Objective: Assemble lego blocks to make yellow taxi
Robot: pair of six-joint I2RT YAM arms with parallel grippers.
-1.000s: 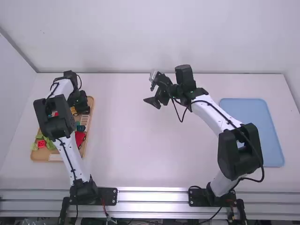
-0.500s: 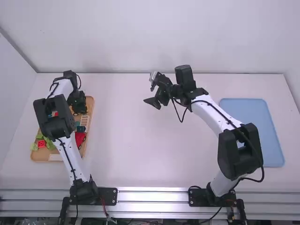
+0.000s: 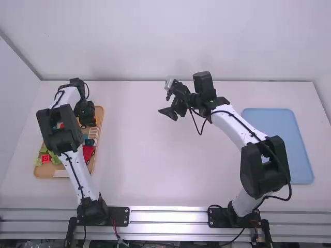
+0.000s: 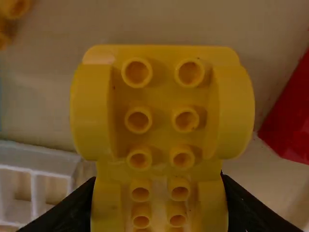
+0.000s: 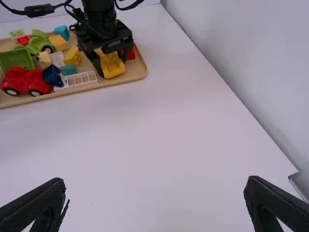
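The white desk [image 3: 150,165] spread beneath everything, with the two white-and-black arms reaching away over it, the left one [image 3: 76,168] across the wooden tray and the right one [image 3: 231,124] over the open middle. A flat, rounded blue plastic board [image 3: 297,155] lay toward the right side. On the left sat the shallow tan wooden tray [image 5: 138,76], which held the loose parts. The right tool [image 5: 157,188] was open, its fingers wide apart with nothing between them; the left tool [image 5: 112,64] was closed on a yellow plastic car body with rounded sides and hollow round studs [image 4: 161,111], at one end of the tray. Whether that body had been lifted clear of the tray bottom could not be told. A red plastic toy car [image 5: 24,82] and a white plastic lattice piece [image 5: 81,79] rested in the tray, along with smaller parts: an angular yellow block [image 5: 73,56] and a boxy yellow block [image 5: 58,43], both loose. The build seemed barely begun: the large yellow part was gripped, but judging by the loose blocks, bringing it to the building spot, adding the remaining yellow pieces and pressing them together were all left to do.
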